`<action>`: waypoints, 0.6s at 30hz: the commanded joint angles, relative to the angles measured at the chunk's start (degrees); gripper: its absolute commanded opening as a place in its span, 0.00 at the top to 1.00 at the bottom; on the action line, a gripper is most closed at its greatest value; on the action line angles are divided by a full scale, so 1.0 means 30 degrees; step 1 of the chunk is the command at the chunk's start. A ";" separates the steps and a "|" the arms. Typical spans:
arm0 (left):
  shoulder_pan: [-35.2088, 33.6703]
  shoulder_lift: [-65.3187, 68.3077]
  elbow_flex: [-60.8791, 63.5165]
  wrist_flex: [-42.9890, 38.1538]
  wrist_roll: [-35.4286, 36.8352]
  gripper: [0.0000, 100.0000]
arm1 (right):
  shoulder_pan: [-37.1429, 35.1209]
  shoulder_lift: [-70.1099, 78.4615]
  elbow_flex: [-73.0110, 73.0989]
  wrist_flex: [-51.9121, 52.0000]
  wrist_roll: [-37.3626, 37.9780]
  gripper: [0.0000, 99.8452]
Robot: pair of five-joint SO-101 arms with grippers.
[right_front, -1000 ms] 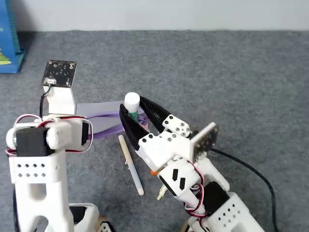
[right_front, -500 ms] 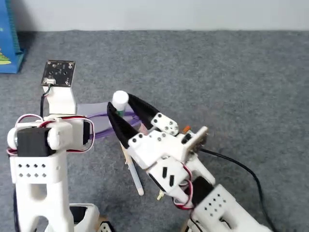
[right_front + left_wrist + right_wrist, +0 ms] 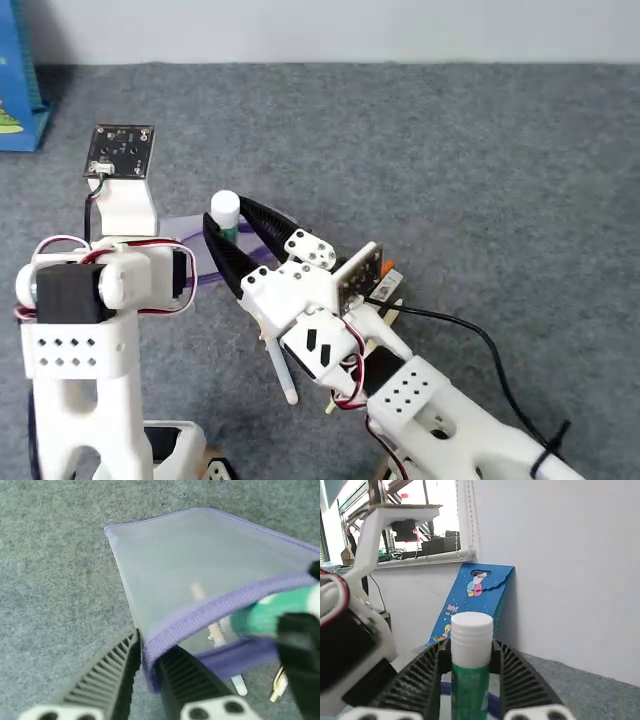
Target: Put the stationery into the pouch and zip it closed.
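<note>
Just left of centre, the right hand [image 3: 226,224] clamps the glue stick [image 3: 224,207] at the pouch [image 3: 200,555]; the left hand [image 3: 150,650] pinches its purple rim.

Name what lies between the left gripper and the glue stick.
The purple pouch rim spans that stretch, from the left gripper shut on it to the green glue stick, as the left wrist view shows.

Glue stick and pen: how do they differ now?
The glue stick is upright, gripped by the right gripper; the pen lies flat on the table. The glue stick is short, thick and green with a white cap; the pen is long, thin and pale. Both are stick-shaped.
</note>
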 commanded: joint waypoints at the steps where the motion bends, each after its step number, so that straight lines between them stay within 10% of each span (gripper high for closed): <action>1: 0.0088 0.0059 -0.0923 0.0352 0.0205 0.99 | 0.0103 0.0308 -0.0147 -0.0396 -0.0029 0.88; 12: 0.0059 0.0059 -0.0864 0.0381 0.0205 0.99 | 0.0132 -0.0835 0.0938 0.0396 0.0615 0.77; 18: -0.0645 0.0029 -0.0425 0.0381 0.0117 0.99 | 0.0982 -0.5260 -0.1289 1.1297 -0.1758 0.77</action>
